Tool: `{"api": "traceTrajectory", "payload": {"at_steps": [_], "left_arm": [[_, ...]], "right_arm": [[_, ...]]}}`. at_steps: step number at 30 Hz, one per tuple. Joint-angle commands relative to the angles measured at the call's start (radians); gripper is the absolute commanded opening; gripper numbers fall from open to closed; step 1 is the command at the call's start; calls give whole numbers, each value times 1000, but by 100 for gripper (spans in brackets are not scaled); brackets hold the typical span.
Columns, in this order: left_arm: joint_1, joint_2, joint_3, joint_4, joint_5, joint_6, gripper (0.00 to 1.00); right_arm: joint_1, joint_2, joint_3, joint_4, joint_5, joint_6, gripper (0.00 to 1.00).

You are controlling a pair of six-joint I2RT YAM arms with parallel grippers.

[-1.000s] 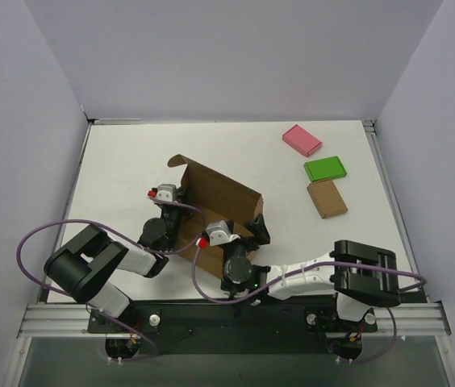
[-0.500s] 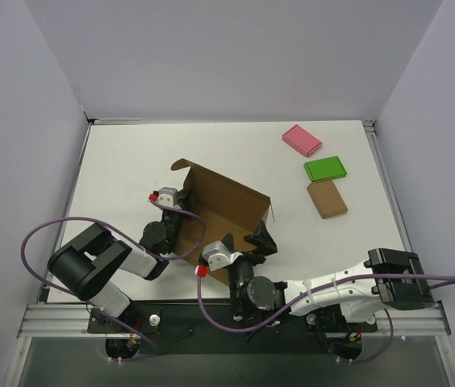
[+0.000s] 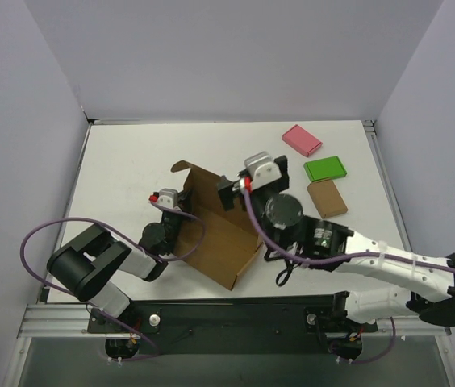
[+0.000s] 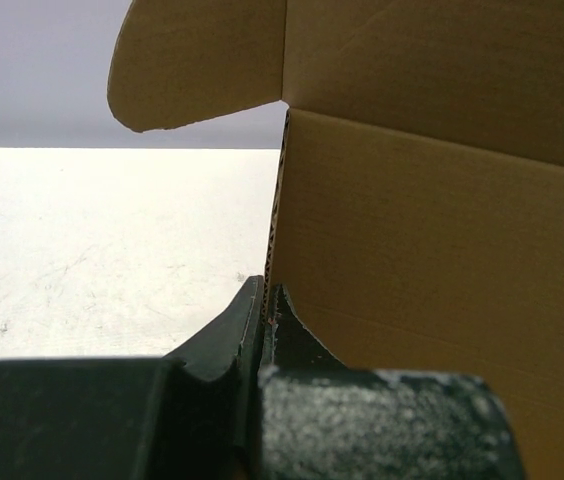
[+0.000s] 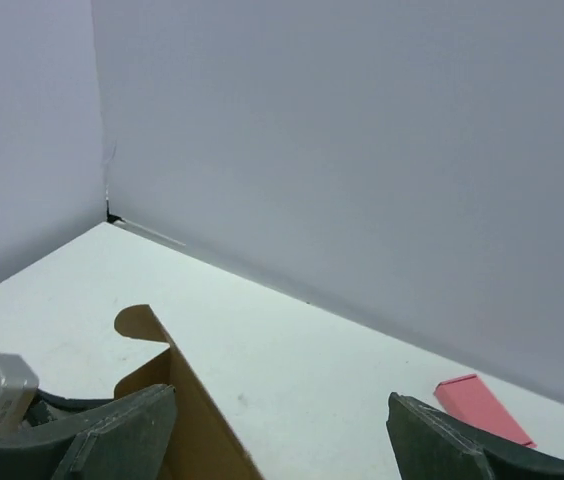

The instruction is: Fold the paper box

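Right gripper (image 5: 280, 400) has swung from the near side to above the far wall, wide open, empty. Left gripper (image 4: 267, 300) clamps the left wall of the paper box (image 3: 223, 234), mid-table. I risk pushing off-crease and yanking it loose.

paper box (image 3: 227, 238) plain brown, no print, corrugated flutes on cut edge. table (image 3: 123, 161) white, faint scuffs. walls (image 3: 227, 56) pale lilac-grey. pink block (image 3: 302, 139), green block (image 3: 325, 168), small brown block (image 3: 327, 198), all solid colour. left arm (image 3: 86, 262) and right arm (image 3: 389, 266) black and white, cables (image 3: 25, 246) purple. left gripper (image 4: 265, 305) and right gripper (image 5: 282, 430) black.
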Motion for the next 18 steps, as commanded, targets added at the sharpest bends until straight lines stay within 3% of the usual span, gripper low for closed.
{"api": "traceTrajectory", "payload": {"at_steps": [1,5,6,8,10,18], "left_arm": [[-15,47,-106,-34,86,-6,0],[-15,14,-121,-73,87,0,0],[-15,12,-122,-76,92,0,0],[-15,8,-124,-88,93,0,0],[-15,1,-118,-118,101,-3,0],[-15,-14,-104,-171,107,-8,0]], "right_arm": [[-214,-29,113,-344,-439,342,88],[-540,-17,115,-415,-739,481,86],[-585,-11,110,-423,-897,511,86],[-644,-14,61,-406,-1031,572,85],[-643,-29,-11,-375,-1139,562,85],[-587,-87,-115,-361,-1153,488,84]]}}
